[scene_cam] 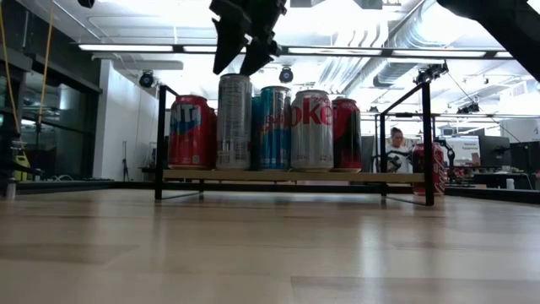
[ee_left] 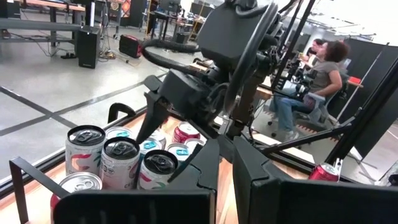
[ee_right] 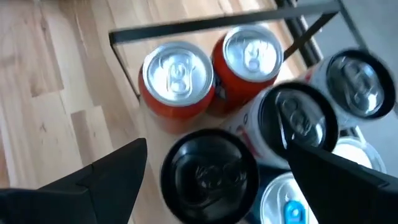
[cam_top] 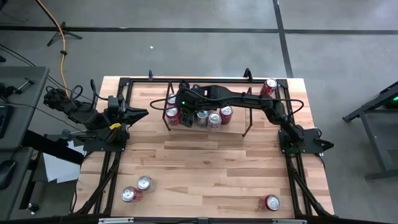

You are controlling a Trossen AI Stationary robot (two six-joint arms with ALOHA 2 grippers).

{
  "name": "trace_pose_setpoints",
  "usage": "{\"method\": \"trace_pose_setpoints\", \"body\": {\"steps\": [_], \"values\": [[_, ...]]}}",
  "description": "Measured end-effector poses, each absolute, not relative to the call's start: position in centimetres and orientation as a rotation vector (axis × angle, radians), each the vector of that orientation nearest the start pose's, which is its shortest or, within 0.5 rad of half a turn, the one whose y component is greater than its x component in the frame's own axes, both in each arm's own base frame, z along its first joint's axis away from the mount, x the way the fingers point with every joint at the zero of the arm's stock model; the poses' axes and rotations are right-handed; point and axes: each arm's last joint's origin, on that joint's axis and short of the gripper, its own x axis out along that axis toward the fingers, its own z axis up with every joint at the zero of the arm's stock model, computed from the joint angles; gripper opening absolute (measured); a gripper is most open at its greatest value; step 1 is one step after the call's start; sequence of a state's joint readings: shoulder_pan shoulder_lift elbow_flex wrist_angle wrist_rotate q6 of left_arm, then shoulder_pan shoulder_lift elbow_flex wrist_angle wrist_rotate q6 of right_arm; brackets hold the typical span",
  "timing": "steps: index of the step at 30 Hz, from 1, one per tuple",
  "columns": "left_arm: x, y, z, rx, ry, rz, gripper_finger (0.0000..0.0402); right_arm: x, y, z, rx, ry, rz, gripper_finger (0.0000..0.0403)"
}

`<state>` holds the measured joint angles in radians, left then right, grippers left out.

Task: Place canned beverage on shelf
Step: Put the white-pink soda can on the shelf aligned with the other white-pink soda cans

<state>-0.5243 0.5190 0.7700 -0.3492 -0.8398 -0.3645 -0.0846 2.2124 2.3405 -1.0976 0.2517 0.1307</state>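
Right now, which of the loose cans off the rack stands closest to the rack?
The red can at the table's far right corner, just beyond the shelf. The pair at the near left and the single can at the near right sit much farther off.

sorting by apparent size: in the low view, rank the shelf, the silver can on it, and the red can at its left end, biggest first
1. shelf, widest by far
2. silver can
3. red can, a bit shorter looking, though it may just stand farther from the camera
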Motion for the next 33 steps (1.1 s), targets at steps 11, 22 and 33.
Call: {"method": "trace_pose_setpoints", "body": {"steps": [11, 22, 33], "values": [[9.7, -3.1, 34.4, -0.294, 0.024, 0.326, 0.0000, 46.9, -3.7, 31.2, 0.082, 1.004, -0.378, 0.0371], [10.0, -3.3, 34.3, -0.287, 0.033, 0.328, 0.0000, 47.0, -3.8, 30.9, 0.117, 1.007, -0.414, 0.0368], [10.0, -3.3, 34.3, -0.288, 0.032, 0.327, 0.0000, 47.0, -3.7, 30.7, 0.115, 1.010, -0.430, 0.0247]]}}
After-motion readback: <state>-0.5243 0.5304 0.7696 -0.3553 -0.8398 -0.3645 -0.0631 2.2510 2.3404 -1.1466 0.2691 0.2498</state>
